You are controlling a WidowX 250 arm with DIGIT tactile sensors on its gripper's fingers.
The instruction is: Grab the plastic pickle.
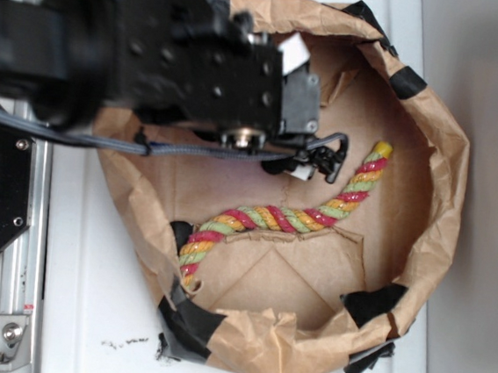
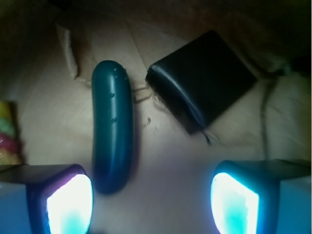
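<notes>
Exterior view: bright, even light, slightly soft overall; the arm point(image 1: 139, 44) up close is blurred, the table point(image 1: 87, 312) washes near white. Wrist view: dim with dark vignetted upper corners, a blue-teal cast, soft focus throughout. The finger pads point(image 2: 70, 204) glow blown-out cyan-white. Faint glare streak along the pickle point(image 2: 113, 126) and on the block point(image 2: 202, 80) edge.

A crumpled brown paper bag point(image 1: 445, 170), patched with black tape, sits open on a white table point(image 1: 87, 312); a red-yellow-green twisted rope point(image 1: 281, 218) lies inside; a black square block point(image 2: 202, 80), seemingly glossy, rests nearby.
</notes>
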